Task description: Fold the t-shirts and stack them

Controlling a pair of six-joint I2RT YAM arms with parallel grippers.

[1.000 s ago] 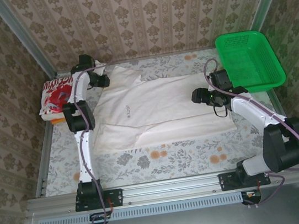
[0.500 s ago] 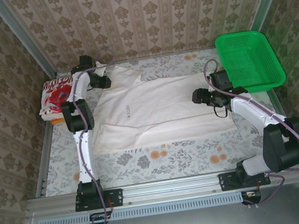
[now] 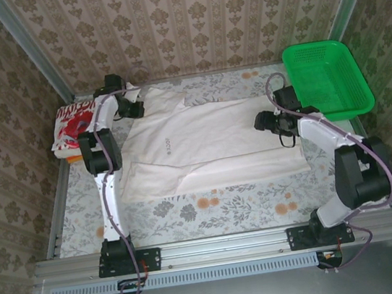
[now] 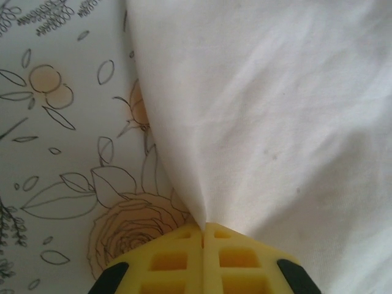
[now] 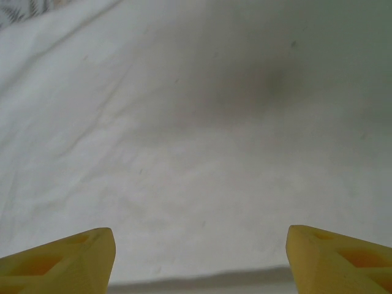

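Yellow left claw point(image 4: 203, 229), arm outstretched, pinches off-white t-shirt point(image 4: 275, 110).

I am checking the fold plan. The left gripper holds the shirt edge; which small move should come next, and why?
Probably lower the right gripper and close it on the off-white t-shirt: its jaws stand open over the cloth, while the left gripper is shut on an edge.

Nothing is reading legibly: the off-white t-shirt point(image 3: 210, 141) is wearing a tiny chest mark point(image 3: 168, 140) (too small), and the red-printed t-shirt point(image 3: 75, 125) is showing blurred lettering.
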